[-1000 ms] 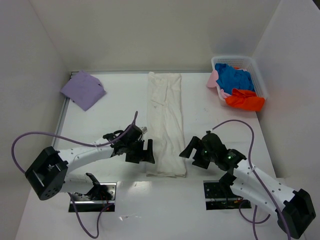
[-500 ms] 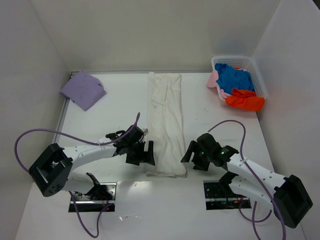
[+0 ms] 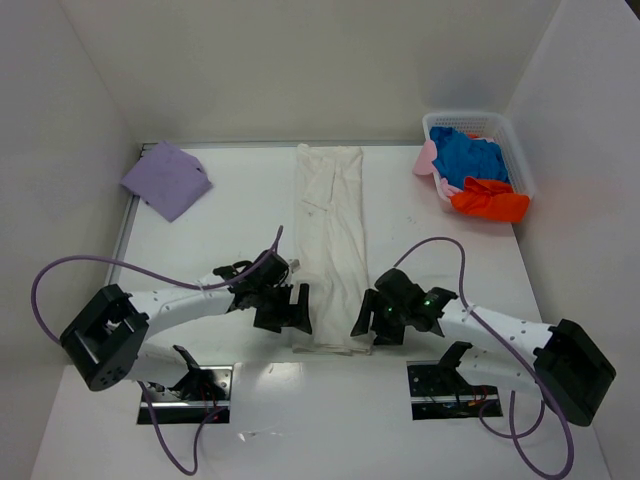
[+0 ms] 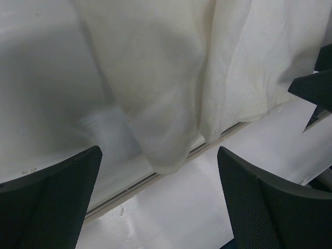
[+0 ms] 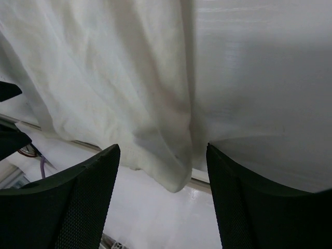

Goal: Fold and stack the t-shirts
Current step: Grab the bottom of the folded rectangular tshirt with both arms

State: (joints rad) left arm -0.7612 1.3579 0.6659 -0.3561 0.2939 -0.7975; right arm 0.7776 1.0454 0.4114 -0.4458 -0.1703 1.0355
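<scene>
An off-white t-shirt (image 3: 330, 235), folded into a long narrow strip, lies down the middle of the table. My left gripper (image 3: 297, 311) is open at its near left corner, which shows between the fingers in the left wrist view (image 4: 166, 155). My right gripper (image 3: 364, 322) is open at the near right corner, seen between its fingers in the right wrist view (image 5: 171, 171). Neither holds cloth. A folded lavender t-shirt (image 3: 166, 179) lies at the far left. Blue (image 3: 468, 153), orange-red (image 3: 490, 203) and pale pink (image 3: 428, 158) t-shirts fill the basket.
A white plastic mesh basket (image 3: 517, 150) stands at the far right against the wall. White walls enclose the table on three sides. A seam in the table top runs under the shirt's near edge (image 4: 135, 184). Purple cables loop from both arms.
The right gripper has moved inward to the near right corner of the off-white shirt; the left one has barely moved. The shirt lies as before.
</scene>
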